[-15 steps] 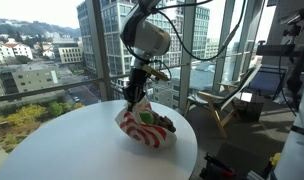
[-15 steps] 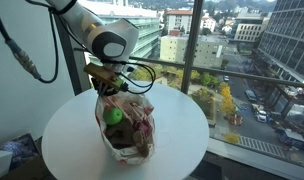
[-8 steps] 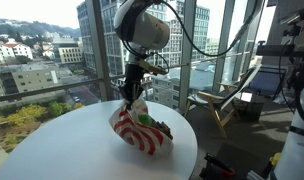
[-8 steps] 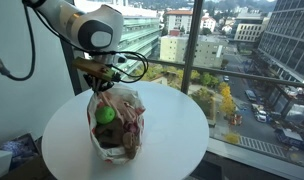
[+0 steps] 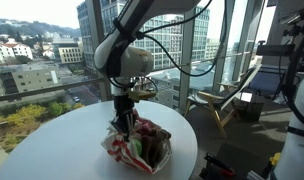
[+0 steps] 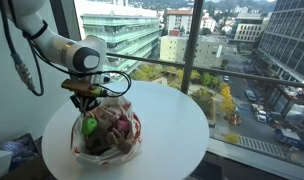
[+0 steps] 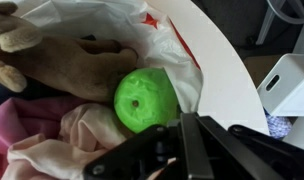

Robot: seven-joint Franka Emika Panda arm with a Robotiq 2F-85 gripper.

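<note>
Leaning over the round white worktop (image 5: 47,145), the arm holds its gripper (image 5: 120,120) low at the top edge of a red-and-white plastic bag (image 5: 142,152), with the jaws pinched fully together on the bag's rim. The bag sits slumped on the worktop, near its middle, with its mouth gaping. Inside, in the wrist view, a green ball (image 7: 147,100) lies just beside the gripper (image 7: 192,150), touching a brown plush toy (image 7: 52,60) and some pink cloth (image 7: 37,140). Tall windows (image 6: 242,50) behind the worktop show city buildings.
</note>
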